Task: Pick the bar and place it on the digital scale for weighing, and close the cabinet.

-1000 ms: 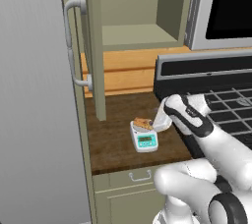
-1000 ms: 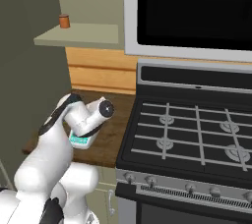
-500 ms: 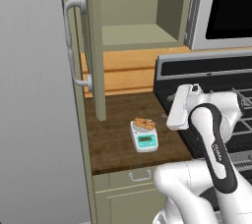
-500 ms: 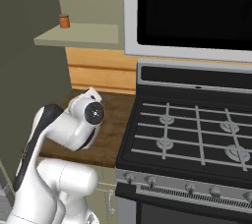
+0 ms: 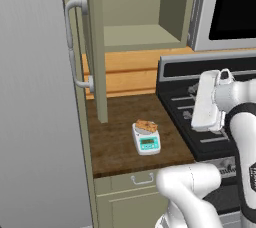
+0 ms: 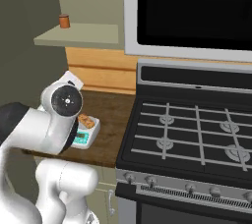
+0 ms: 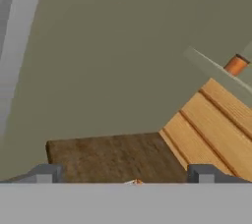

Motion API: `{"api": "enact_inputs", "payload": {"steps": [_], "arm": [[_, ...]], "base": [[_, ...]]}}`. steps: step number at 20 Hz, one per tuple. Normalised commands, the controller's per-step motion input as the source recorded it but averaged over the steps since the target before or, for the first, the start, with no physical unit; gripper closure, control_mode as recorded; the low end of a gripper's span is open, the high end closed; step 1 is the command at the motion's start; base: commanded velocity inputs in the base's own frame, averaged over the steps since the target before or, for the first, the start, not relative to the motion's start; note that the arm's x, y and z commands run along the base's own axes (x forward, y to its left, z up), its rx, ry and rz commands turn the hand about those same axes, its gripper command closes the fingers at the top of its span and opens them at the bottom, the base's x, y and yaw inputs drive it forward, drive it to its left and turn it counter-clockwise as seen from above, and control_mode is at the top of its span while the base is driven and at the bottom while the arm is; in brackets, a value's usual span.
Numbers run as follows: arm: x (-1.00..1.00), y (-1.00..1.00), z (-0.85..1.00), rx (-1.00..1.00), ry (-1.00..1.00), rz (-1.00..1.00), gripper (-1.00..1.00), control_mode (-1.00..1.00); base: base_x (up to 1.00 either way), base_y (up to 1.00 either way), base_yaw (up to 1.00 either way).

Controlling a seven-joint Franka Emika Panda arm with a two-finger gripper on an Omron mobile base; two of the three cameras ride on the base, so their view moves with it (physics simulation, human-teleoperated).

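The orange-brown bar [image 5: 146,125] [image 6: 86,120] lies on the plate of the small white digital scale [image 5: 147,143] [image 6: 83,138], which stands on the dark wooden counter [image 5: 115,137]. The olive-green cabinet [image 5: 135,36] stands open, its door [image 5: 96,62] swung out edge-on with the curved grey handle [image 5: 74,47] facing left. My gripper [image 7: 125,175] is open, with nothing between its fingertips [image 7: 47,173], and it looks toward the door's inner face. The white hand [image 5: 207,100] hangs high in front of the counter, up and to the right of the scale.
A small orange can [image 6: 64,20] [image 7: 236,65] sits on the cabinet's lower shelf. A black gas stove [image 6: 197,129] with a microwave [image 6: 192,12] above it lies right of the counter. A drawer front with a small handle [image 5: 142,178] sits below the counter edge.
The hand has lifted off the scale and swung up and to the right, turning toward the cabinet. The bar stays on the scale.
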Motion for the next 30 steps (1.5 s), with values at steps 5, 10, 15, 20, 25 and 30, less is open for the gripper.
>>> {"api": "enact_inputs", "payload": {"steps": [5,10,15,20,25,30], "arm": [[-1.0,0.57,0.27,-0.07,-0.6,0.0,-1.0,-1.0],[-1.0,0.79,0.36,-0.15,-0.44,-0.03,-1.0,-1.0],[-1.0,0.86,0.06,-0.13,-0.28,-0.02,-1.0,-1.0],[-0.99,0.81,0.0,-0.11,-0.36,0.0,-1.0,-1.0],[-0.2,1.0,-0.07,-0.19,-0.21,0.0,-1.0,-1.0],[0.38,0.61,-0.34,-0.06,-0.15,0.0,-1.0,-1.0]], "base": [[0.0,0.0,0.0],[0.0,0.0,0.0],[0.0,0.0,0.0],[0.0,0.0,0.0],[0.0,0.0,0.0],[0.0,0.0,0.0]]}}
